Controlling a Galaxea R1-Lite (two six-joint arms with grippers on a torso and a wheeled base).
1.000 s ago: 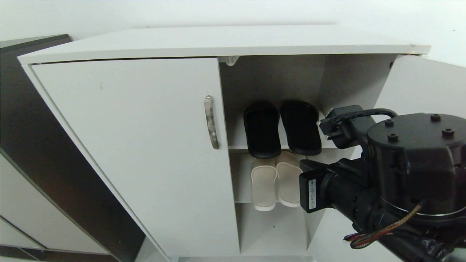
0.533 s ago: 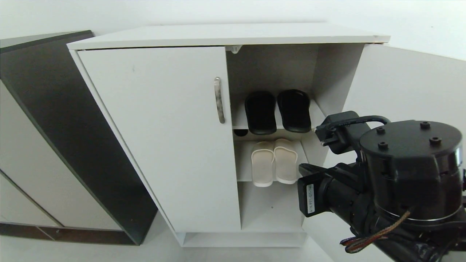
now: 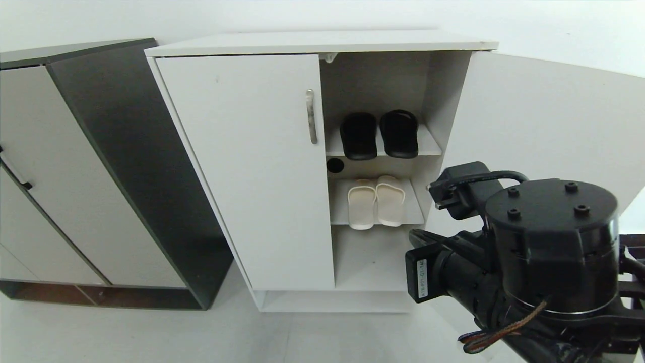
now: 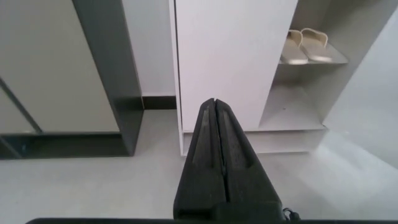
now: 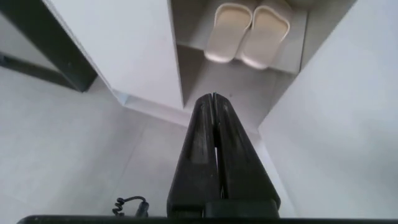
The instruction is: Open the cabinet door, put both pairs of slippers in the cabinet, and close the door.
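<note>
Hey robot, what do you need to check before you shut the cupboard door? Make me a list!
1. Black slippers on the upper shelf: ok.
2. Cream slippers on the middle shelf: ok.
3. Both pairs tucked behind the shelf fronts: cannot tell; their ends seem to poke out slightly.
4. Right door shut: not ok, it stands wide open.
5. Left gripper shut and empty: ok.
6. Right gripper shut and empty: ok.

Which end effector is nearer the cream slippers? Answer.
Right. The right end effector is before the open compartment, below the cream slippers; the left end effector is farther back, facing the closed door.
</note>
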